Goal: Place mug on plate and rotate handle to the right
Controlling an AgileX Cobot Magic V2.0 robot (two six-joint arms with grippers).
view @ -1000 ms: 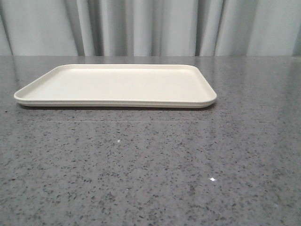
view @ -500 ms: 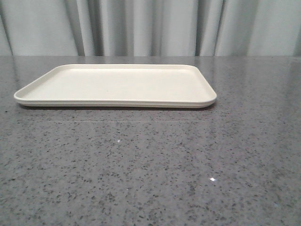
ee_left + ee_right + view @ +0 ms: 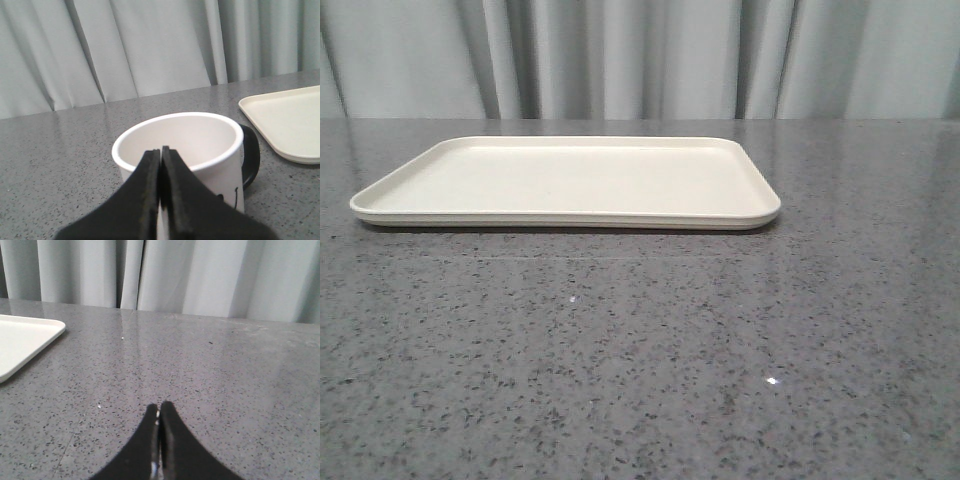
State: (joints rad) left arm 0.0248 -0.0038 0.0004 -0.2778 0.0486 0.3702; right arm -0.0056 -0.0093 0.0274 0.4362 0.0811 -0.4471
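So far nothing has been done: the mug (image 3: 182, 150) stands on the grey surface (image 3: 60, 150) beside the plate (image 3: 570, 180), which is bare. Both the left claw (image 3: 160, 152) and right claw (image 3: 159, 412) are pressed closed, holding nothing; grasping, placing and handle (image 3: 250, 157) turning remain

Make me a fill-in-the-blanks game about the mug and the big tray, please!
1. The plate has ______ on it.
2. The mug stands on the grey ______, beside the plate and not on it.
3. The mug's handle is the colour ______.
4. The fingertips of the left gripper are pressed ______, holding nothing.

Missing words: nothing; table; black; together
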